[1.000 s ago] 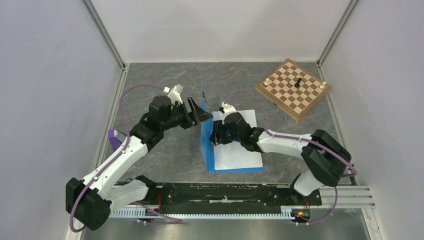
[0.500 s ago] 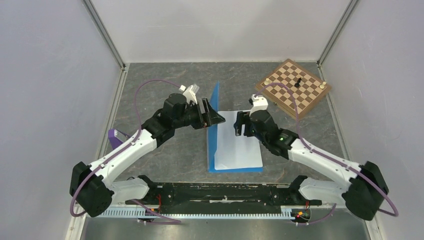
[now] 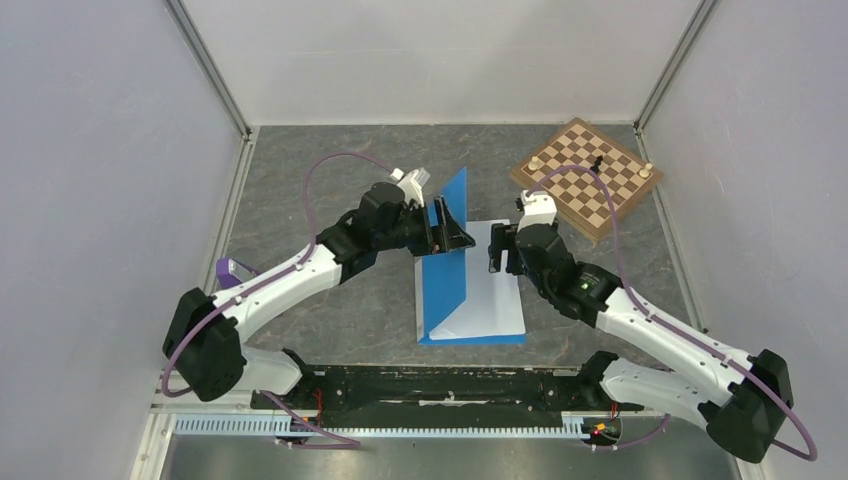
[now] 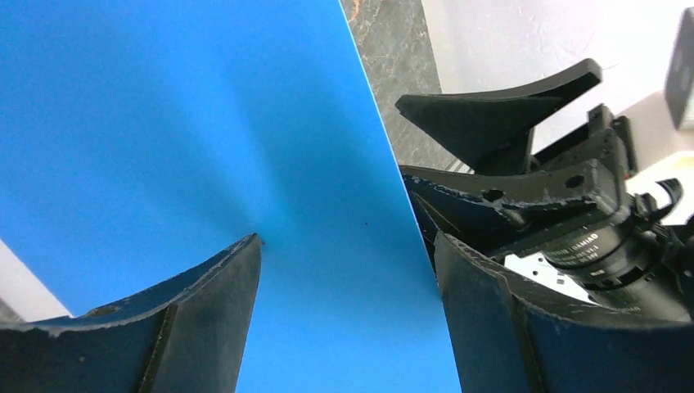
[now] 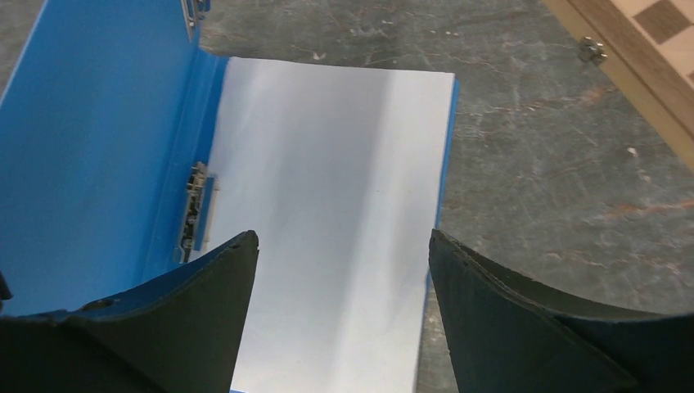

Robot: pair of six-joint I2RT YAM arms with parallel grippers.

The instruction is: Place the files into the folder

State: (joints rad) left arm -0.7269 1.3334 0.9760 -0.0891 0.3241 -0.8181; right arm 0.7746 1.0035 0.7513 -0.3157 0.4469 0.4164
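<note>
The blue folder (image 3: 448, 285) lies open in the middle of the table, with the white files (image 3: 490, 300) lying flat on its back half. Its front cover stands raised and leans right over the files. My left gripper (image 3: 455, 232) is open at the cover's far top edge. In the left wrist view the blue cover (image 4: 205, 123) fills the space past the open left gripper (image 4: 345, 239). My right gripper (image 3: 505, 258) is open and empty above the files' far right part. The right wrist view shows the files (image 5: 344, 188), the cover (image 5: 90, 164) and the metal clip (image 5: 195, 214) beyond the right gripper (image 5: 341, 233).
A wooden chessboard (image 3: 588, 178) with a few pieces stands at the far right. Its edge shows in the right wrist view (image 5: 630, 57). A small purple object (image 3: 230, 272) lies by the left wall. White walls with metal posts close in the table.
My left gripper has moved right and swung the cover from upright to leaning over the files. My right gripper has drawn up and to the right, still above the files.
</note>
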